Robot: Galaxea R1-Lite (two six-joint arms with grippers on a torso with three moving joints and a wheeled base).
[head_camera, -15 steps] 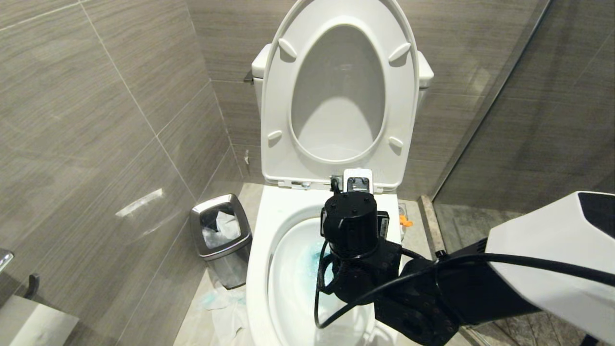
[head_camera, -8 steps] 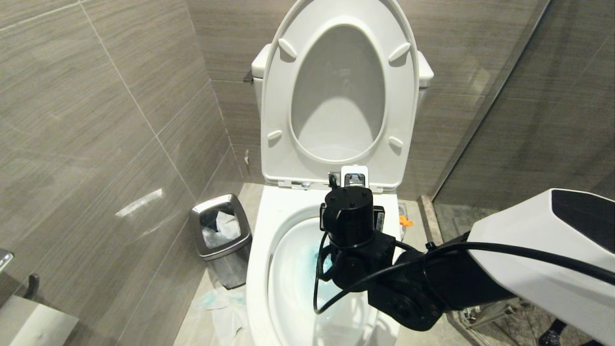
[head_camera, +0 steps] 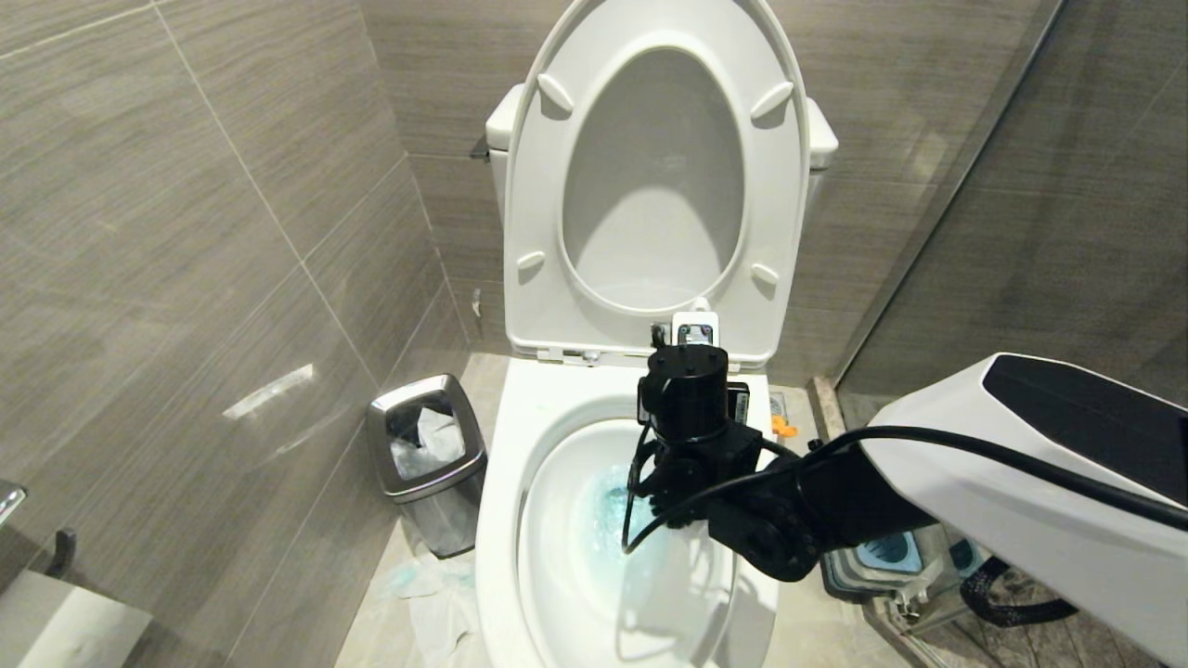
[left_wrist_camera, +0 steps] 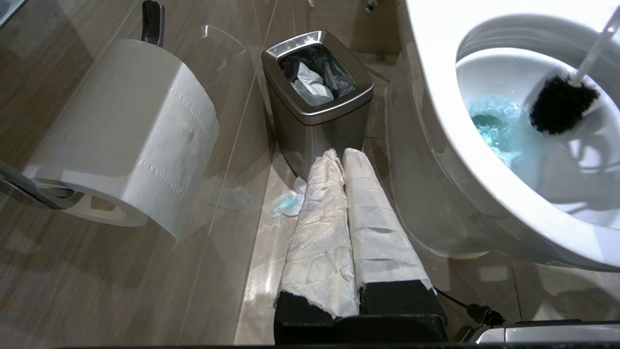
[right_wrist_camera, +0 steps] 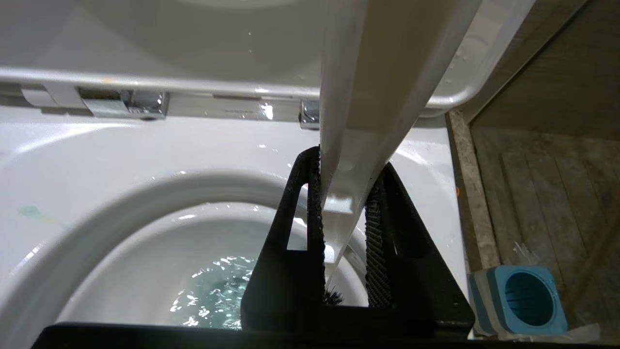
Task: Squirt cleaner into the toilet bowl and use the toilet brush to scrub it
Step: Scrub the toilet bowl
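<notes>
- Blue cleaner already tints the water in the toilet bowl [head_camera: 548, 557], lower centre.
- Right gripper [right_wrist_camera: 344, 218] jaws clamp the toilet brush [left_wrist_camera: 562, 106]; scrubbing looks underway.
- Left gripper [left_wrist_camera: 346, 194] jaws together, idle.

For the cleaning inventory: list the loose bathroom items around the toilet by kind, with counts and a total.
Toilet brush, head in the toilet bowl, handle in the right gripper: 1
Brush holder, blue and grey, on the floor: 1
Steel waste bin: 1
Toilet paper roll on the wall: 1
Total: 4
</notes>
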